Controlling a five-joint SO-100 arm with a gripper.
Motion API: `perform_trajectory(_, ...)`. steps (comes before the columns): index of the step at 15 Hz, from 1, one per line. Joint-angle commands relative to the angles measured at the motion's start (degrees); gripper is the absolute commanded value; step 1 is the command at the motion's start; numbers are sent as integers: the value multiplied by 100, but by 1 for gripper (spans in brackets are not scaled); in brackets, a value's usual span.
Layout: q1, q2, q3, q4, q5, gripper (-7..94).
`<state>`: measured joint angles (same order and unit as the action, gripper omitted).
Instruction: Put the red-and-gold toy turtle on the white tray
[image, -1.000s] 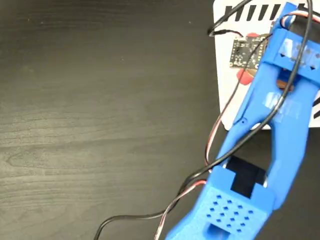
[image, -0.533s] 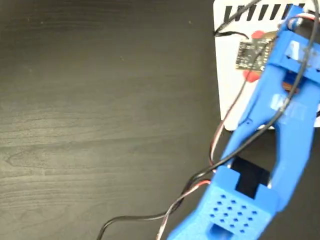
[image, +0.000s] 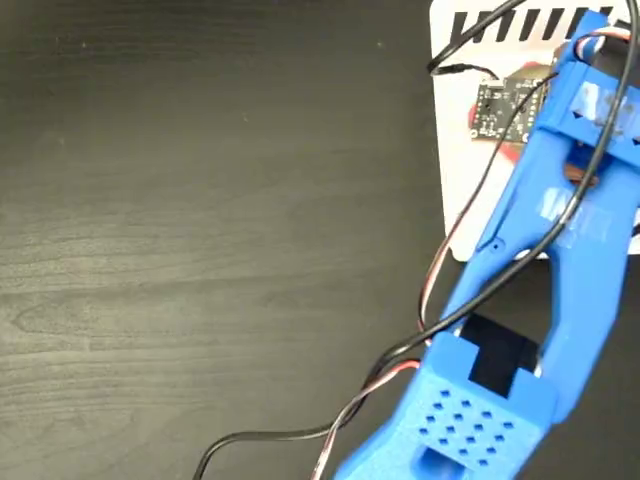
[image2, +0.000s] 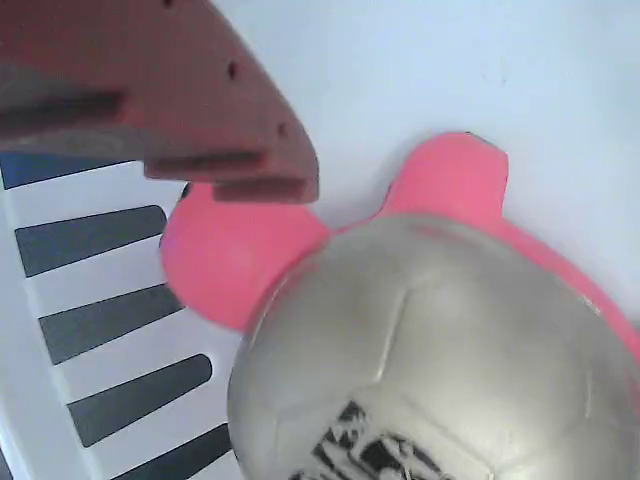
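Dark wood-grain table lying under your workspace.
You're looking at a near-black tabletop whose grain is running side to side in the fixed view; its surface is catching soft light toward the lower left of the table.

"What did the arm look like?"

"Bright blue plastic, blocky, with a grid of small diamond-shaped holes on the segment nearest the camera and a dark rectangular recess above it."

"Any wiring?"

"Black, red and white cables ran along it, up to a small bare circuit board near the wrist."

"And the gripper?"

"In the wrist view one finger showed reddish-brown, with small holes and stepped ridges."
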<state>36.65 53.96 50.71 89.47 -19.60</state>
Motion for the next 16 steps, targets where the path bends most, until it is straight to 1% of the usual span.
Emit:
perform_trajectory(1, 62, 396, -264, -44, 158, 61)
perform_trajectory(5, -53, 1028, -527, 44, 879, 60)
perform_trajectory(6, -114, 1239, -527, 79, 1028, 56)
perform_trajectory(7, -193, 1485, -501, 79, 1195, 44)
perform_trajectory(8, -308, 1775, -422, 35, 1406, 30)
perform_trajectory(10, -659, 2496, 79, -308, 1995, 1)
perform_trajectory(11, -932, 2909, 475, -457, 2294, -3)
perform_trajectory(12, -1274, 3366, 1002, -650, 2549, -3)
perform_trajectory(13, -1723, 3894, 1758, -1002, 2672, -3)
perform_trajectory(14, -2232, 4526, 2698, -1547, 2848, -3)
perform_trajectory(16, -3190, 5625, 4175, -2294, 3208, -3)
